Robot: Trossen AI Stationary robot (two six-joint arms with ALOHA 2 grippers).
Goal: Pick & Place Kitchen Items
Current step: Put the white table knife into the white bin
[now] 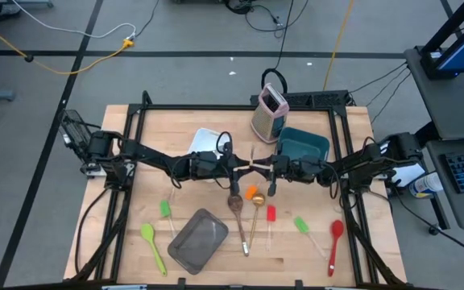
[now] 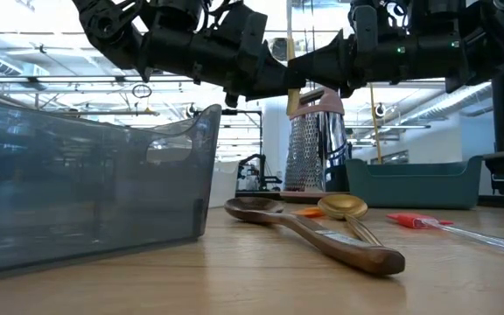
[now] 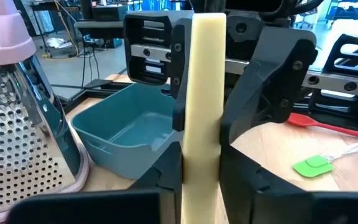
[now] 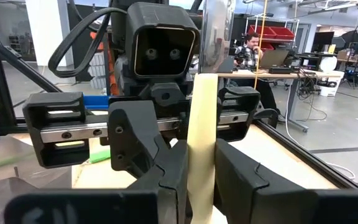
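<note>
Above the table's middle, a knife with a pale yellow handle (image 1: 254,165) stands upright in the air. Its handle end (image 2: 294,101) juts below the fingers and its shiny blade (image 4: 219,37) rises above them. My left gripper (image 1: 244,167) comes from the left and my right gripper (image 1: 266,167) from the right; both are shut on the handle. Below them lie a wooden spoon (image 1: 238,211), a gold spoon (image 1: 256,209), an orange spatula (image 1: 254,193) and a red spatula (image 1: 271,214). My left gripper pinches the knife's yellow handle (image 3: 201,155) between its two fingers, coming level from the table's left with the fingers across it. The knife stands upright, clear of the table. My right gripper pinches the same handle (image 4: 202,162) between its two fingers, level from the table's right and across it, close against the left fingers (image 4: 166,155).
A grey see-through bin sits near the front edge. Green spatulas (image 1: 148,242) (image 1: 166,211) (image 1: 301,225) and a red spoon (image 1: 336,238) lie along the front. At the back stand a white tray (image 1: 206,141), a teal bin (image 1: 303,145) and an upright grater (image 1: 269,113).
</note>
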